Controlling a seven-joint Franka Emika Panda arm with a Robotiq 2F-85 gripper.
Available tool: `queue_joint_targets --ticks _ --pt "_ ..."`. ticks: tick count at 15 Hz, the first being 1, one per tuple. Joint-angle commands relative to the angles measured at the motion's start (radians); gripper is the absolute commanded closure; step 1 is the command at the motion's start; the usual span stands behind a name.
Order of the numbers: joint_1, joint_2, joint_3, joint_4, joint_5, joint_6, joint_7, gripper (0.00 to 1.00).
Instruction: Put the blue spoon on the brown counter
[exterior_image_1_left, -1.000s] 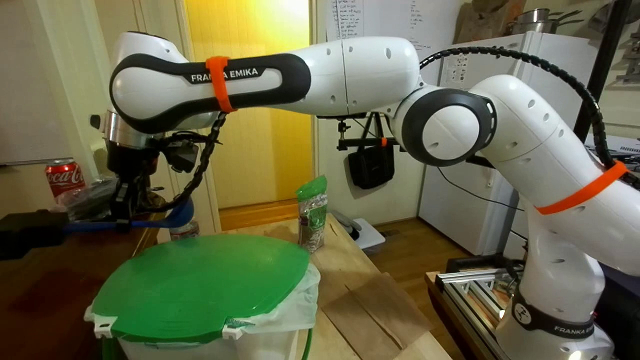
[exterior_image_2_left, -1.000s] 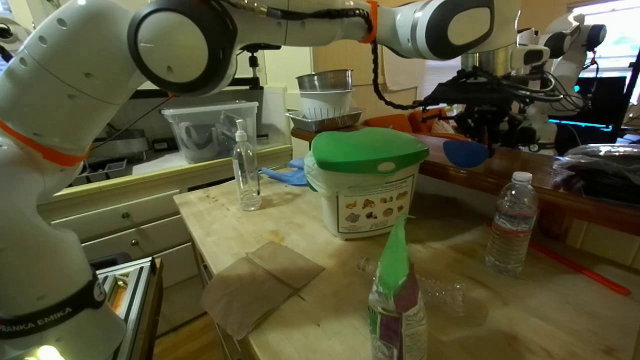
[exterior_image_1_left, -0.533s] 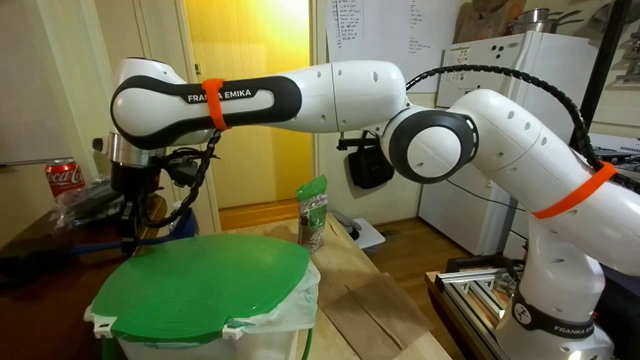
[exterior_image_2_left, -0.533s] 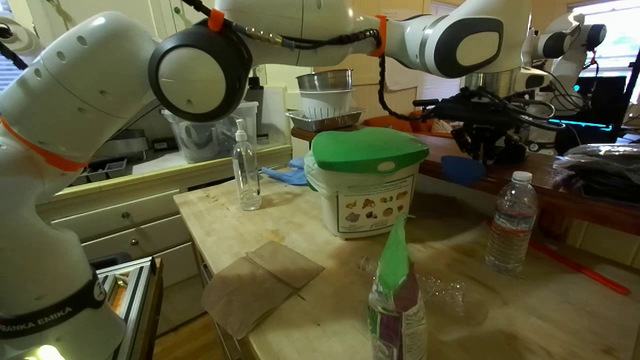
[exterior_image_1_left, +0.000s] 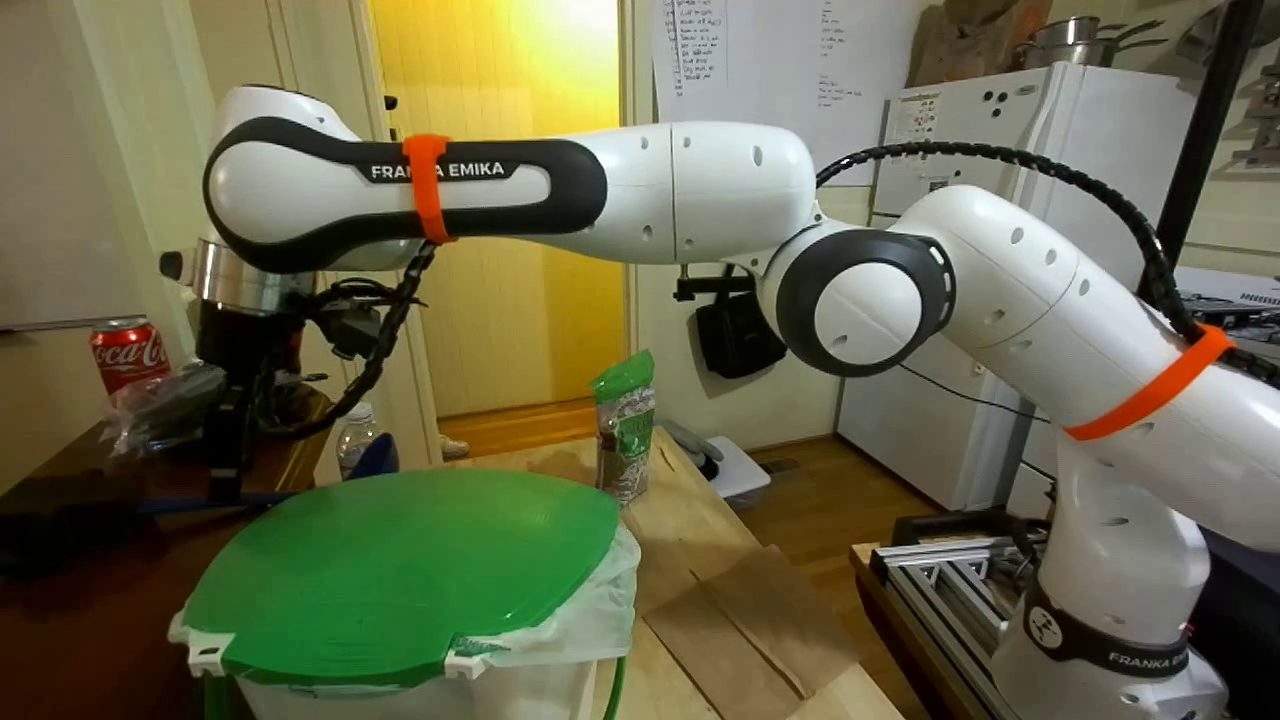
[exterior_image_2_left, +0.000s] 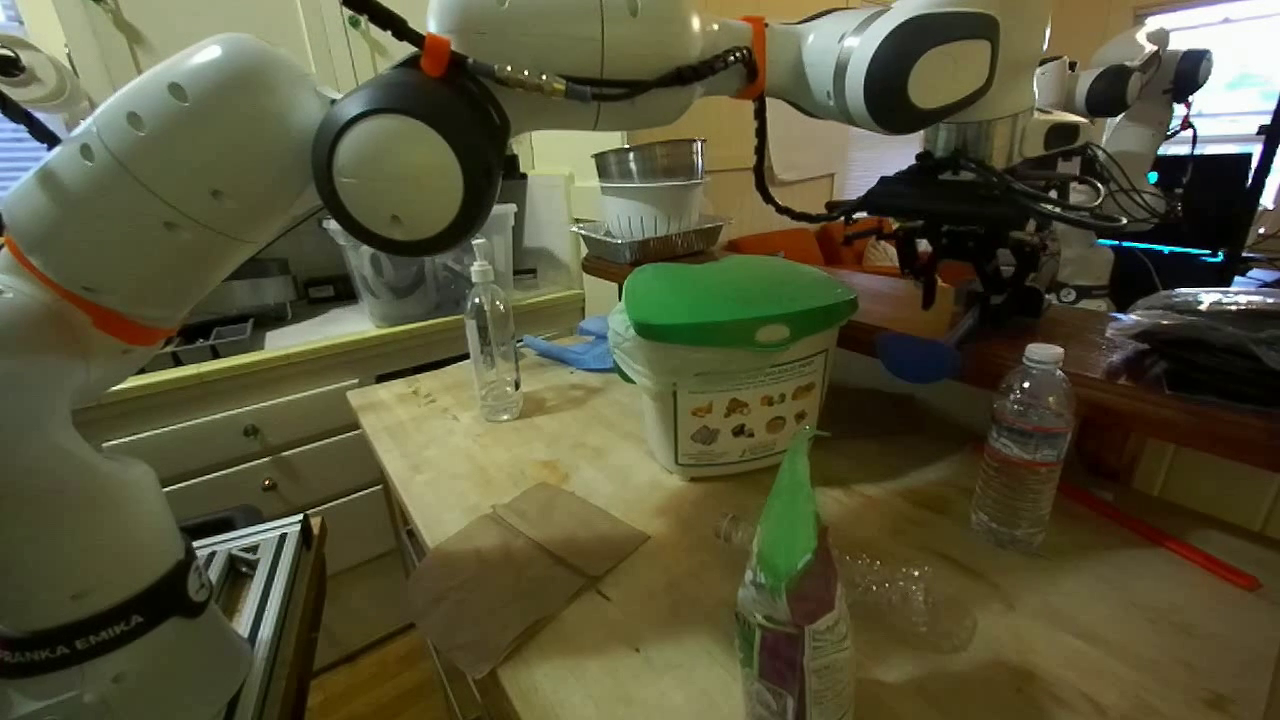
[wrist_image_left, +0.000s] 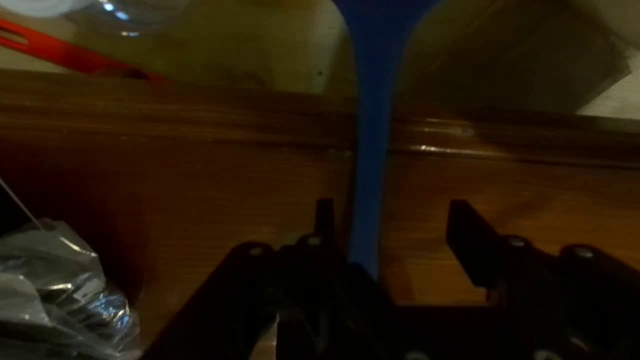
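The blue spoon lies across the edge of the brown counter (wrist_image_left: 200, 200). Its blue handle (wrist_image_left: 371, 165) rests over the wood, and its head (exterior_image_2_left: 918, 358) sticks out past the edge, above the paler table. In an exterior view the handle (exterior_image_1_left: 200, 505) runs left to a dark end, and the head (exterior_image_1_left: 376, 458) shows behind the bin. My gripper (wrist_image_left: 387, 215) is open, with the handle between its fingers, nearer the left one in the wrist view. In both exterior views the gripper (exterior_image_1_left: 225, 485) (exterior_image_2_left: 975, 298) is just at or above the handle. The counter (exterior_image_1_left: 90, 640) shows at left.
A green-topped bin (exterior_image_1_left: 400, 570) stands beside the counter edge. A water bottle (exterior_image_2_left: 1022, 450) and a red utensil (exterior_image_2_left: 1160, 535) are on the pale table near the spoon head. A plastic-wrapped package (wrist_image_left: 55, 295) and a Coke can (exterior_image_1_left: 130, 355) are on the counter side.
The gripper came down with the spoon onto the counter. Its jaws have since opened, and the arm has risen slightly. The spoon sits lower than before.
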Motion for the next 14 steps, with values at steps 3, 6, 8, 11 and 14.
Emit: queue_joint_targets --ticks 3,6,8,11,14 --pt "0.037 -0.028 -0.021 0.070 -0.005 0.016 0.159 0.00" --pt "0.046 -0.096 -0.009 0.059 0.026 -0.026 0.350 0.00" --pt "0.057 -0.135 -0.008 0.039 0.035 -0.007 0.470 0.00" --pt "0.074 -0.195 -0.001 -0.013 0.057 0.063 0.611 0.00" --pt "0.109 -0.259 -0.016 -0.091 0.027 0.126 0.658 0.00"
